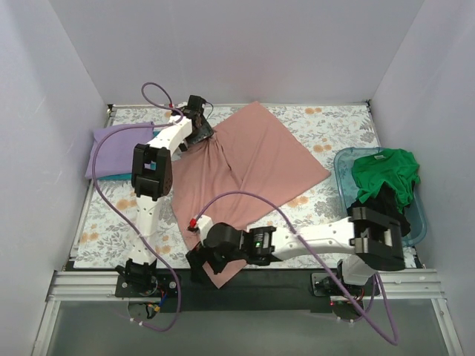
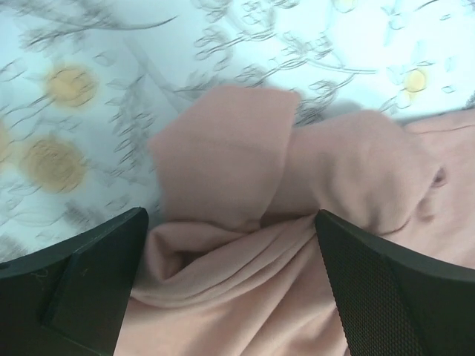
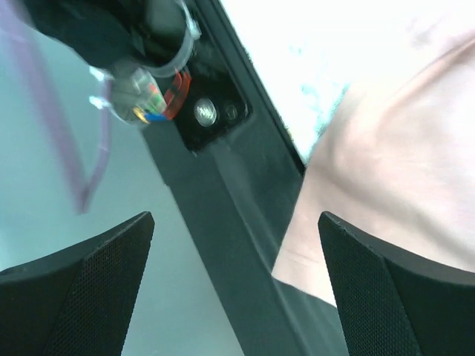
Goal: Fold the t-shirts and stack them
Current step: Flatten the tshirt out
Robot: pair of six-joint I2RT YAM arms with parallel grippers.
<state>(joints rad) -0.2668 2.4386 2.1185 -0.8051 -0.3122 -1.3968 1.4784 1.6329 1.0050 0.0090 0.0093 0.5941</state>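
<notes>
A dusty pink t-shirt (image 1: 252, 159) lies spread across the middle of the table. My left gripper (image 1: 199, 128) is at its far left corner. In the left wrist view the gripper (image 2: 230, 215) is open, with bunched pink cloth (image 2: 245, 245) lying between the wide-apart fingers (image 2: 82, 282). My right gripper (image 1: 205, 265) is at the shirt's near corner by the table's front edge. In the right wrist view it (image 3: 236, 216) is open over the black front rail (image 3: 223, 215), with the pink hem (image 3: 371, 200) beside the right finger. A folded lavender t-shirt (image 1: 122, 147) lies on a teal one (image 1: 111, 176) at the left.
A translucent teal tub (image 1: 417, 222) at the right holds a green t-shirt (image 1: 386, 172) and a black one (image 1: 380, 202). White walls close in the floral tablecloth (image 1: 326, 126) on three sides. Purple cables (image 1: 159, 93) loop off both arms.
</notes>
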